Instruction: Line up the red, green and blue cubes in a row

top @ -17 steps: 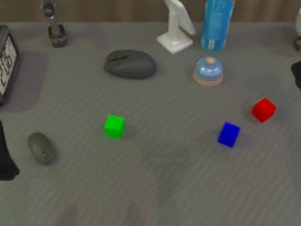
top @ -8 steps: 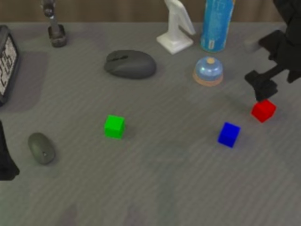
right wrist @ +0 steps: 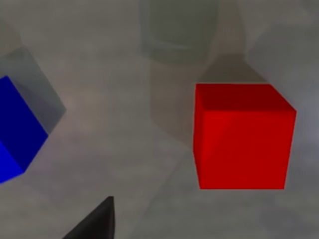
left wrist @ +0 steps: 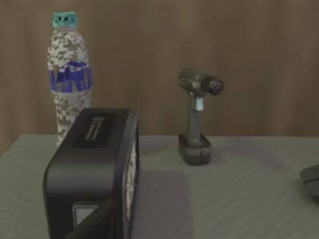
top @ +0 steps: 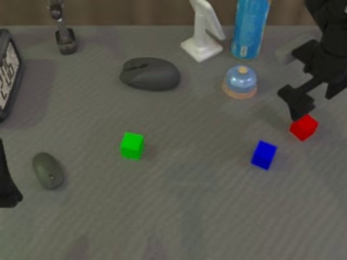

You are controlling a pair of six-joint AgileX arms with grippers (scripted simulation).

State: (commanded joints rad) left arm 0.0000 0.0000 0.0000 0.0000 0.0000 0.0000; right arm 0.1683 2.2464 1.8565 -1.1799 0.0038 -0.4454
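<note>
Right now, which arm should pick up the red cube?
Right. The right gripper hovers just above the red cube, while the left arm sits parked at the table's far left edge.

We see rendered tabletop test scene: grey table (top: 195, 216), wood wall behind, mixed props like mouse (top: 150, 73), drill (left wrist: 197, 115), bell (top: 239, 82).

Three cubes: one red cube (top: 303, 127), one green cube (top: 132, 145), one blue cube (top: 263, 155). Two computer mice: a large dark mouse (top: 150, 73) and a small grey mouse (top: 48, 170). One blue-domed bell (top: 239, 81), one blue can (top: 250, 27), one white stand (top: 203, 31), one cordless drill (top: 63, 28), one digital clock (top: 9, 67), one patterned bottle (left wrist: 69, 74).
</note>
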